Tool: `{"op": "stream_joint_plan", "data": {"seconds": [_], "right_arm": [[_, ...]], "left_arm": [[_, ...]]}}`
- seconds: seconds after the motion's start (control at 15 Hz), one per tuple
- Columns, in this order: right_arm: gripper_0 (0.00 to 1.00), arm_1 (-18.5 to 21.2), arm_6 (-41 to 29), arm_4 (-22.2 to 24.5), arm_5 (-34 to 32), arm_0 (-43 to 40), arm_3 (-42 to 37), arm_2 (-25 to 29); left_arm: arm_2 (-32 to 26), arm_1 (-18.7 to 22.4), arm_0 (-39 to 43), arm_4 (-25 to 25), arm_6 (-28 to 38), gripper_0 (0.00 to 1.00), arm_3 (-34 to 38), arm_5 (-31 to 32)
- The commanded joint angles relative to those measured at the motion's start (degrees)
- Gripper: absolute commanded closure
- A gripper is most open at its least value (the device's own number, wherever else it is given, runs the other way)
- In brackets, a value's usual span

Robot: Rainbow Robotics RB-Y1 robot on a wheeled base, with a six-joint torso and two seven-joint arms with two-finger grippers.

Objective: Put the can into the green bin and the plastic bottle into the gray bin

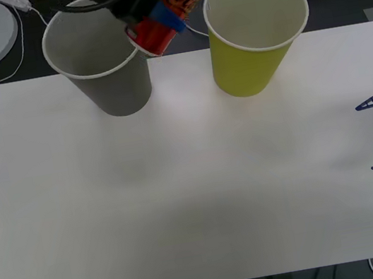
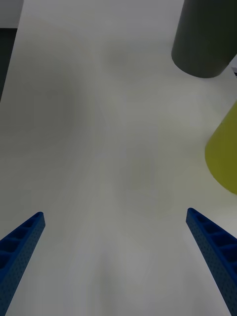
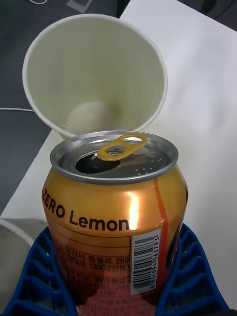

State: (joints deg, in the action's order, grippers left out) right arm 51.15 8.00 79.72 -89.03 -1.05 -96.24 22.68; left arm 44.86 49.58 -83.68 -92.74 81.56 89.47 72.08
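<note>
The can [image 1: 175, 5], orange-gold with a red base and an open top with a yellow tab, is tilted in the air between the gray bin [image 1: 105, 60] and green bin [image 1: 251, 35], both upright and side by side at the table's far edge.

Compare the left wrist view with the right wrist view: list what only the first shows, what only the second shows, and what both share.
Only the left wrist view: the can, opened, clamped in the left gripper, and the pale inside of the green bin beyond it.

Only the right wrist view: the right gripper open over bare table, and the outer wall of the gray bin.

Both: the white table and the green bin, seen in the right wrist view only as a slice of its outer wall.
</note>
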Motion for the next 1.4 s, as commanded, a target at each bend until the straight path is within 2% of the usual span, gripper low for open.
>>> {"op": "stream_joint_plan", "data": {"seconds": [0.07, 0.27, 0.6, 1.0, 1.2, 1.4], "right_arm": [[0.00, 0.0, 0.0, 0.0, 0.0, 0.0, 0.0, 0.0], [0.00, 0.0, 0.0, 0.0, 0.0, 0.0, 0.0, 0.0], [0.00, 0.0, 0.0, 0.0, 0.0, 0.0, 0.0, 0.0], [0.00, 0.0, 0.0, 0.0, 0.0, 0.0, 0.0, 0.0], [0.00, 0.0, 0.0, 0.0, 0.0, 0.0, 0.0, 0.0], [0.00, 0.0, 0.0, 0.0, 0.0, 0.0, 0.0, 0.0]], "left_arm": [[1.6, -4.2, -3.4, -0.4, 0.2, 0.98, -5.0, -1.0], [3.1, -9.9, -7.4, -1.2, 0.5, 0.98, -12.3, -2.5], [11.1, -20.2, -16.9, -1.0, 0.6, 0.99, -28.4, -8.7], [11.8, -32.2, -19.2, -3.4, 0.7, 1.00, -44.5, -16.4], [11.8, -36.3, -19.1, -4.0, 0.6, 1.00, -51.0, -19.6], [11.8, -38.2, -19.2, -4.3, -0.6, 1.00, -55.0, -20.5]]}}
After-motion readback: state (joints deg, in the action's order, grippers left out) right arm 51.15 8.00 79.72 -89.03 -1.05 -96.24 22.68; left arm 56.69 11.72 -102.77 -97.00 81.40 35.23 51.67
